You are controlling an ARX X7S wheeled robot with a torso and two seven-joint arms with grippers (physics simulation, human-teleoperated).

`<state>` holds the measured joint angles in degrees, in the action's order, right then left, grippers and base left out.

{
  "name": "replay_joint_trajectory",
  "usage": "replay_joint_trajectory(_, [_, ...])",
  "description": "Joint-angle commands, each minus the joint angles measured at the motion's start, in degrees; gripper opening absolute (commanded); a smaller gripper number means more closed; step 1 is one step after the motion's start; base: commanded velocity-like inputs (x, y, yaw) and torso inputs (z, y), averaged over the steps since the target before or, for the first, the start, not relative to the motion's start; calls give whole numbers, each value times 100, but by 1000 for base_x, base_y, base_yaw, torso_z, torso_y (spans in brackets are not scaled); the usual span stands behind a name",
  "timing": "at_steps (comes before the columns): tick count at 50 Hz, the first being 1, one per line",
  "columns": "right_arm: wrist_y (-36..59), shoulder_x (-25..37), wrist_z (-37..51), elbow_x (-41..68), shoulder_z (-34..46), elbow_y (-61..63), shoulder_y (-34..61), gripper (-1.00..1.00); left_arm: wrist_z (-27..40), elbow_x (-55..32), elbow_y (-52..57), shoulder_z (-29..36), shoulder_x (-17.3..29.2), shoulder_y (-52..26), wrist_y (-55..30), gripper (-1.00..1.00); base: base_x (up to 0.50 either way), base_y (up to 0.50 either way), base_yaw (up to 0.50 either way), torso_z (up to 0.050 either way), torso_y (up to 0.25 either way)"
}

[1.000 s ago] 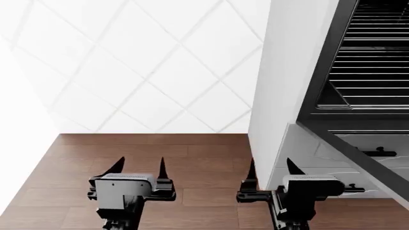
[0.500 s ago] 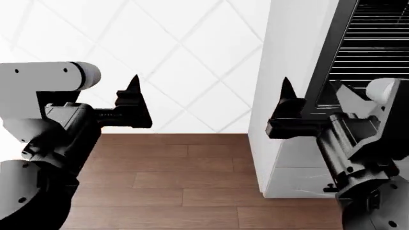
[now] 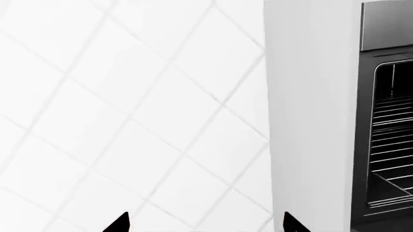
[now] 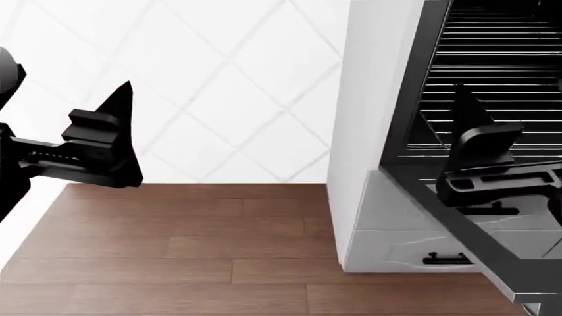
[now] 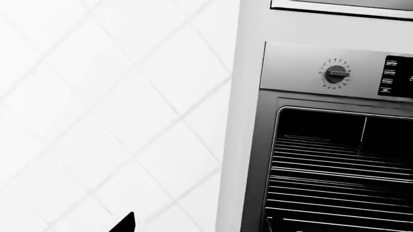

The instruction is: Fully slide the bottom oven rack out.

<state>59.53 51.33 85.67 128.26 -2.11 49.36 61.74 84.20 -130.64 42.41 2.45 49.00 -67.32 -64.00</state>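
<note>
Right gripper [image 4: 481, 141], jaw state unclear, hangs raised before the open oven [image 4: 412, 99] at right, nothing grasped: approach step, and next it must reach the bottom oven rack [image 4: 491, 138] inside the cavity.

Head cam looks forward and down from well back: floor, tiled wall, oven [image 4: 474, 99] at right. Both wrist cams face the wall roughly level, probably nearer. All three share the oven's rack-filled cavity and the white cabinet side [image 3: 310, 121]
</note>
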Motion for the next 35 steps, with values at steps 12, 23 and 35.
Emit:
replay_joint_trajectory(12, [-984, 1437, 148, 1027, 1341, -376, 1427, 100, 107, -551, -387, 694, 519, -989, 250, 100, 0, -500, 0, 0, 0])
replay_joint_trajectory(23, [-1265, 1663, -160, 927, 991, -338, 913, 100, 58, -524, -399, 797, 524, -997, 482, 100, 0, -500, 0, 0, 0])
replay_joint_trajectory(35, [-1470, 1775, -388, 751, 588, -187, 258, 100, -92, -398, -337, 700, 659, -819, 585, 100, 0, -500, 0, 0, 0])
